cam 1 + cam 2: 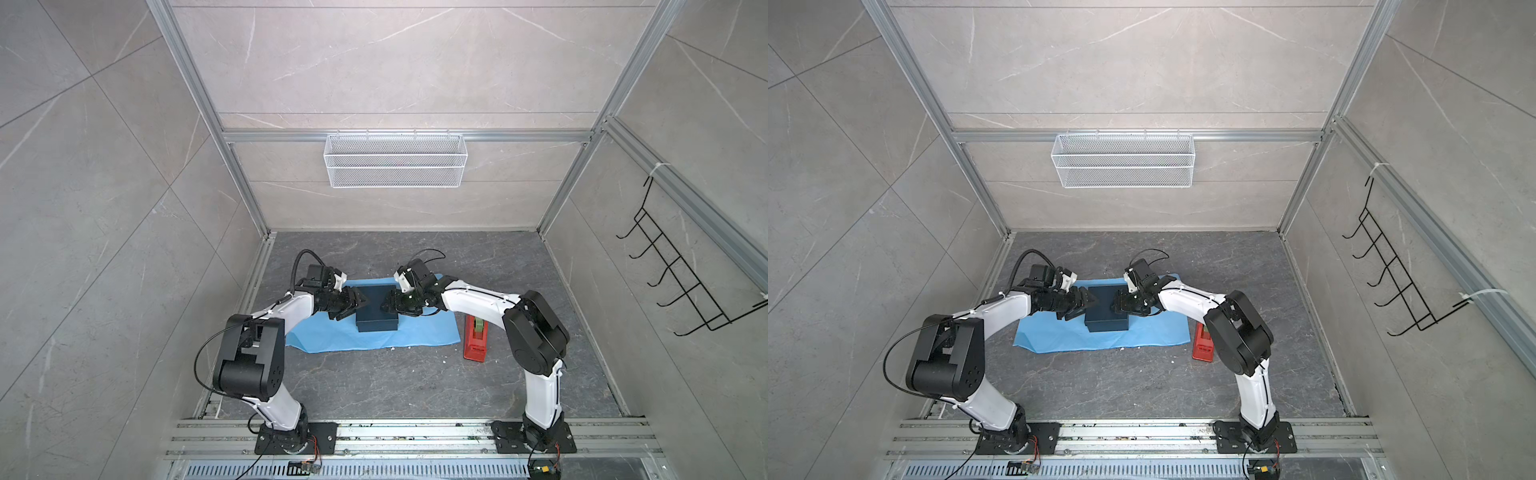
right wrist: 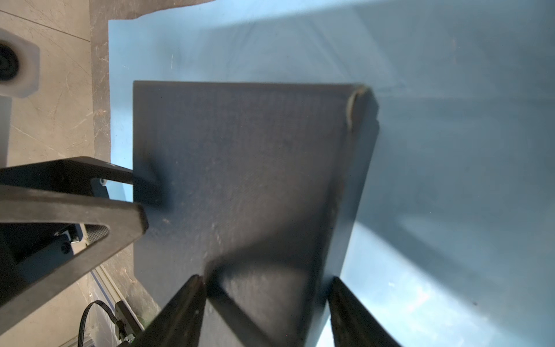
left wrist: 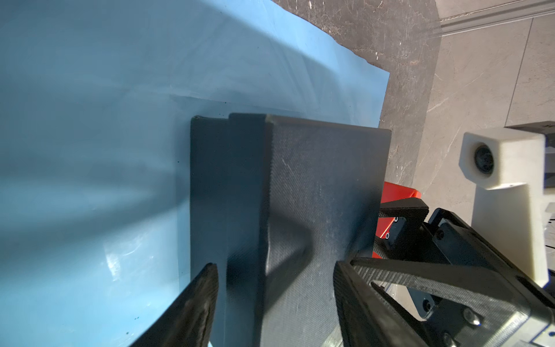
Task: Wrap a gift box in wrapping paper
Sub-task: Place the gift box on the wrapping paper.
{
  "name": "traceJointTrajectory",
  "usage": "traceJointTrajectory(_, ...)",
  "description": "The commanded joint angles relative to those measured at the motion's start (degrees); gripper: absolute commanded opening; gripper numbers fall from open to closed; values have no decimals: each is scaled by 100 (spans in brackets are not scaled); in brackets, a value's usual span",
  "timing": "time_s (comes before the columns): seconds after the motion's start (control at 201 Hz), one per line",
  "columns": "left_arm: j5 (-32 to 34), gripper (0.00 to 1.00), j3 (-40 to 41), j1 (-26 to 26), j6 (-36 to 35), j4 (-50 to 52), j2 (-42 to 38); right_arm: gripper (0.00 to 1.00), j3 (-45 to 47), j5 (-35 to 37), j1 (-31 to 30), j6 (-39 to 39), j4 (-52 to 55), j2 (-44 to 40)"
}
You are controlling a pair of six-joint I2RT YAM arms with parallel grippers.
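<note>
Navy gift box (image 3: 315,180), woven surface texture in wrist views only

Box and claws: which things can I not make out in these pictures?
- Left claw touching the box or not: left wrist view, tips blurred and shadowed.
- Right claw: same doubt, right wrist view, blurred, fingers cut off by the edge.
- Dispenser: in a top view, partly hidden by the right arm.
- Paper under the box: hidden by the box in every view.

Gift box (image 1: 376,309) on wrapping paper (image 1: 332,338), between left gripper (image 1: 357,307) and right gripper (image 1: 385,305); tape dispenser (image 1: 476,338) to the right of right gripper, off paper.
</note>
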State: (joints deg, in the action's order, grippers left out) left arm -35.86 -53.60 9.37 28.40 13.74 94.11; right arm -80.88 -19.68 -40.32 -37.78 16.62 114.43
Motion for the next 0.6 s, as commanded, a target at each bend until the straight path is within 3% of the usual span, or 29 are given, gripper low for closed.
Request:
traceJointTrajectory(0.0,-17,65,-84,-31,-220,-43,-136,67,45,-29,-115,-70,-93,-59)
traceJointTrajectory(0.598,26,64,-212,-152,-256,86,-116,67,-394,115,-134,3,81,300)
